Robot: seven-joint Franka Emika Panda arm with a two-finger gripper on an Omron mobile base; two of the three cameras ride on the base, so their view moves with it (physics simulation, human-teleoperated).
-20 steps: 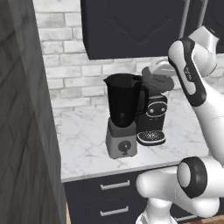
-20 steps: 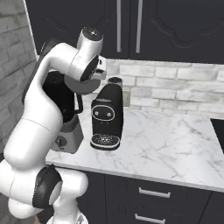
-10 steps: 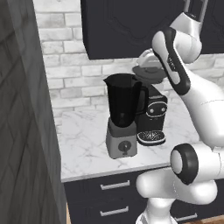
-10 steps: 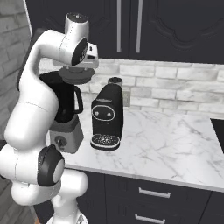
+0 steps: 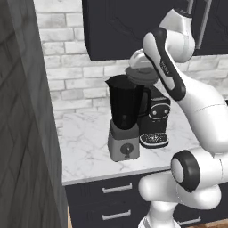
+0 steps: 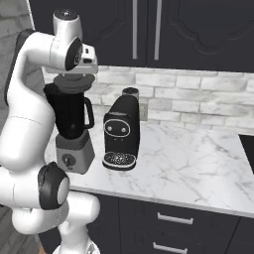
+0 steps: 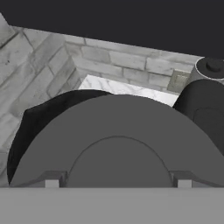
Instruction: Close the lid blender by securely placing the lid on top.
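The blender has a tall black jar (image 5: 126, 105) (image 6: 71, 114) on a grey boxy base (image 5: 123, 147) (image 6: 74, 155) with a round black knob. It stands on the marble counter. My gripper (image 5: 141, 66) (image 6: 74, 76) is shut on the round dark grey lid (image 5: 140, 74) (image 6: 74, 84) (image 7: 118, 135), holding it flat just above the jar's mouth. In the hand view the black jar mouth (image 7: 33, 127) pokes out to the left from under the lid, so the lid sits a little off centre.
A black coffee machine (image 5: 155, 116) (image 6: 121, 130) (image 7: 204, 103) with a round drip tray stands close to the blender's right. Dark cabinets (image 6: 149, 30) hang overhead. A tall dark wall (image 5: 22, 133) borders the counter (image 6: 188, 163) on the left.
The arm has swung left, carrying the lid from above the coffee machine to just over the blender jar. The blender and coffee machine stay put.
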